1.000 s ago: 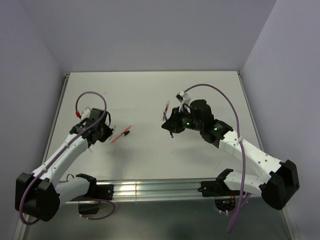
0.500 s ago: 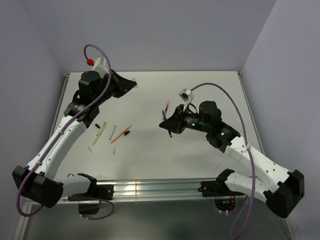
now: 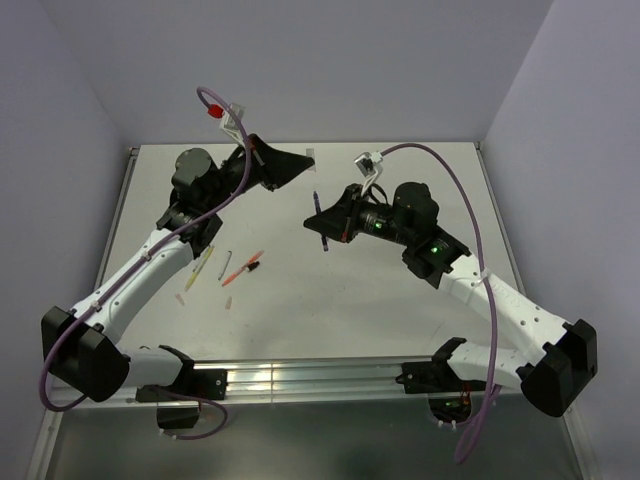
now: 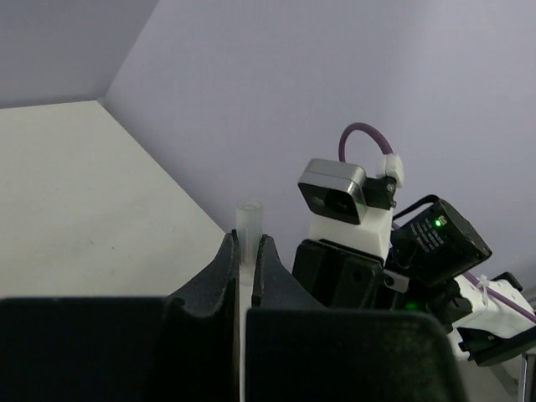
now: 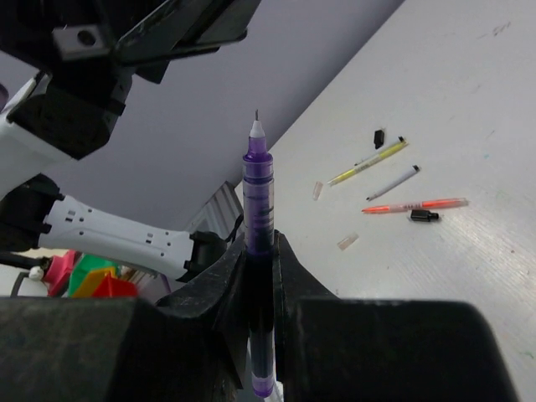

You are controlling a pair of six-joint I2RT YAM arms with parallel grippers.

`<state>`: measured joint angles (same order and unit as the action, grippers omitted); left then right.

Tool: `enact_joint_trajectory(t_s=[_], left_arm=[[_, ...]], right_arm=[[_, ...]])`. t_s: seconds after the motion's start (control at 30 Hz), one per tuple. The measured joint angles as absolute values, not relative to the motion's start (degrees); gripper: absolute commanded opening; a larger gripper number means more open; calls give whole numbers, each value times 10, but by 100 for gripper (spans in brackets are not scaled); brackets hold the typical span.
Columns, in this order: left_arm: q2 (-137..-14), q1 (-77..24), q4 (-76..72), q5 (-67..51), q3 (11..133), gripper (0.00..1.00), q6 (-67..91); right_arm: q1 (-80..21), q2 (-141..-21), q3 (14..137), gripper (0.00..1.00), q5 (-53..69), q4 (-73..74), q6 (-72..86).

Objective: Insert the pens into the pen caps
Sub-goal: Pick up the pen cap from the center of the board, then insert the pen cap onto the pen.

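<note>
My left gripper is raised above the table's back, shut on a whitish-clear pen cap. In the left wrist view the pen cap pokes up between the closed fingers. My right gripper faces it a short gap away, shut on a dark purple pen. The right wrist view shows that pen upright with its bare tip on top. A yellow pen, a white pen and an orange pen lie on the table at the left.
A black cap and two clear caps lie among the pens on the table. Another black cap lies beside the orange pen's end. Purple walls close the table's back and sides. A metal rail runs along the near edge.
My left arm rose from the table with the clear cap and swung right toward the centre. My right gripper moved up and left with the purple pen, closing the gap.
</note>
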<state>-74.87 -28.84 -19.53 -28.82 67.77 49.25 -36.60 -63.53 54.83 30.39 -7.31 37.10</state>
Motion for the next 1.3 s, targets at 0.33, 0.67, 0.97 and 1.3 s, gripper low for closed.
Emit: enact_joint_trajectory(t_s=[0.33, 0.67, 0.97, 1.3], left_arm=[[-741, -289, -268, -315, 619, 0, 505], [-740, -289, -295, -321, 611, 0, 513], [-740, -289, -300, -328, 611, 0, 523], [-750, -293, -307, -328, 611, 0, 528]], right_arm=[[-366, -651, 555, 0, 285, -85, 375], [-360, -651, 555, 0, 283, -87, 376], [-359, -664, 555, 0, 285, -90, 377], [-359, -666, 555, 0, 286, -91, 377]])
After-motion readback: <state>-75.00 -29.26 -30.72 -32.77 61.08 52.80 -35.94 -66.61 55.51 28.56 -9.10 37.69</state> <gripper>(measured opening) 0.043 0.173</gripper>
